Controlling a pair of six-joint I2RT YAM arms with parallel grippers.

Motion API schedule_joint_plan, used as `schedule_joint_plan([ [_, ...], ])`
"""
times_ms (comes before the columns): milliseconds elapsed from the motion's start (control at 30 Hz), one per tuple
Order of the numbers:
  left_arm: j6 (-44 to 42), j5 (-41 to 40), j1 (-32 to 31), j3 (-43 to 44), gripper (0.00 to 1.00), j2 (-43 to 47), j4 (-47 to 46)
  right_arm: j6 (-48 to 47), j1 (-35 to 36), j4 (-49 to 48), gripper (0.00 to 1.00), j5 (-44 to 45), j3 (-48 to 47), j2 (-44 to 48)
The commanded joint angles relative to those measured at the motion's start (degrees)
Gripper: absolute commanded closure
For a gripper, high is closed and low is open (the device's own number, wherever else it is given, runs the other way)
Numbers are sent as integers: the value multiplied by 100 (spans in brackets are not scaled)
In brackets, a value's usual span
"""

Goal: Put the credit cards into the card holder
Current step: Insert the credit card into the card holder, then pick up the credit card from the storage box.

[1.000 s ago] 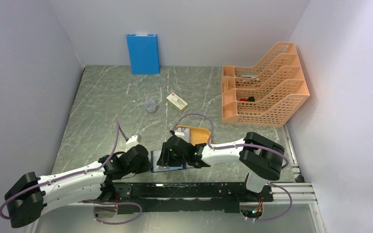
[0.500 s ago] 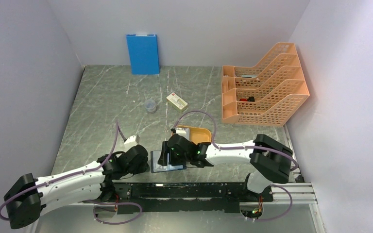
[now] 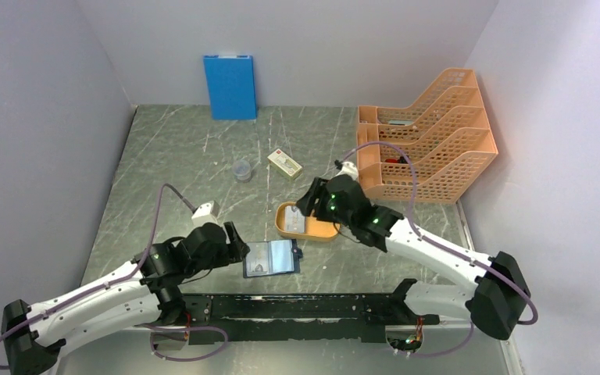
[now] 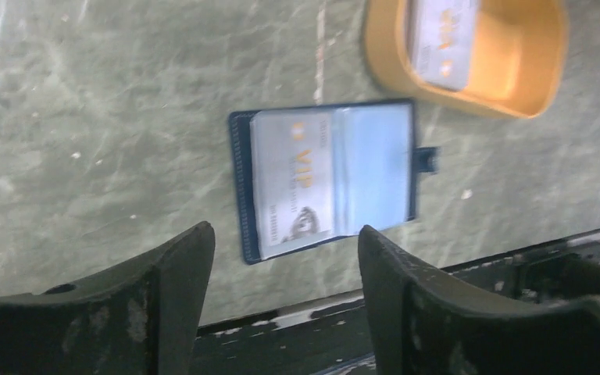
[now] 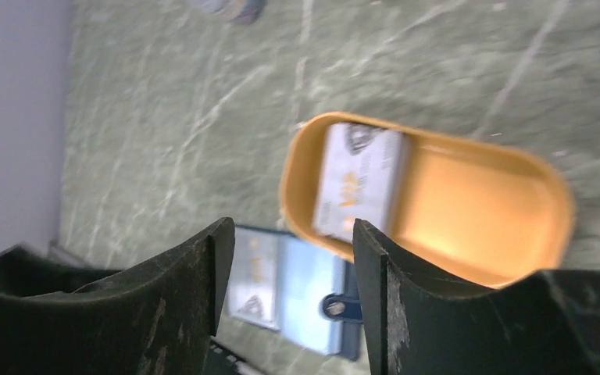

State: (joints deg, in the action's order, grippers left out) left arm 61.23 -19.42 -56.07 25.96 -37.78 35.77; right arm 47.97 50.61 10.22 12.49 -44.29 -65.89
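Observation:
The card holder (image 3: 272, 258) lies open and flat near the table's front edge. One whitish credit card (image 4: 293, 183) with "VIP" lettering sits in its left pocket, and the snap tab (image 4: 427, 158) sticks out to the right. A second credit card (image 5: 355, 183) lies in the left end of the orange oval tray (image 5: 476, 211). My left gripper (image 4: 285, 242) hangs open and empty just left of the holder (image 4: 375, 168). Above the tray (image 3: 293, 224), my right gripper (image 5: 291, 234) is open with nothing in it; the holder (image 5: 297, 289) shows below.
A cream box (image 3: 284, 164) and a small clear cup (image 3: 241, 169) sit mid-table. A bright blue folder (image 3: 230, 86) leans on the back wall. An orange mesh file rack (image 3: 422, 144) fills the back right. A black rail (image 3: 305, 308) runs along the front edge.
My left gripper has opened and drawn back left of the holder. The right arm lifted off the holder and swung back over the orange tray. The holder now lies uncovered and open.

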Motion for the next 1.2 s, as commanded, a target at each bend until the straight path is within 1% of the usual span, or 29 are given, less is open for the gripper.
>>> schedule_joint_plan([
  [0,-725,-242,-11,578,23,-20,-399,-654,-1038,-129,40,-954,296,-213],
  [100,-1160,-195,-14,883,20,-345,-835,-698,-1286,-721,40,-1538,438,-481],
  [233,-1594,276,-9,1263,20,-1132,-1594,-685,-1381,-993,38,-1928,364,-1046],
  [300,-1727,417,-15,1486,22,-1550,-1829,-669,-1394,-1218,38,-2052,343,-1252],
  [467,-1923,503,-3,2016,24,-2537,-2012,-611,-1396,-1228,37,-2104,268,-1674],
  [567,-1887,481,14,2173,25,-2926,-2112,-583,-1398,-1257,37,-2126,297,-1881],
  [633,-1817,441,26,2269,26,-3123,-2021,-591,-1397,-1270,37,-2152,316,-1996],
  [867,-1697,406,110,2147,27,-3224,-1904,-613,-1409,-1302,39,-2308,359,-2188],
  [1167,-1548,359,177,1848,30,-3041,-1741,-574,-1530,-1317,55,-2293,571,-2256],
])
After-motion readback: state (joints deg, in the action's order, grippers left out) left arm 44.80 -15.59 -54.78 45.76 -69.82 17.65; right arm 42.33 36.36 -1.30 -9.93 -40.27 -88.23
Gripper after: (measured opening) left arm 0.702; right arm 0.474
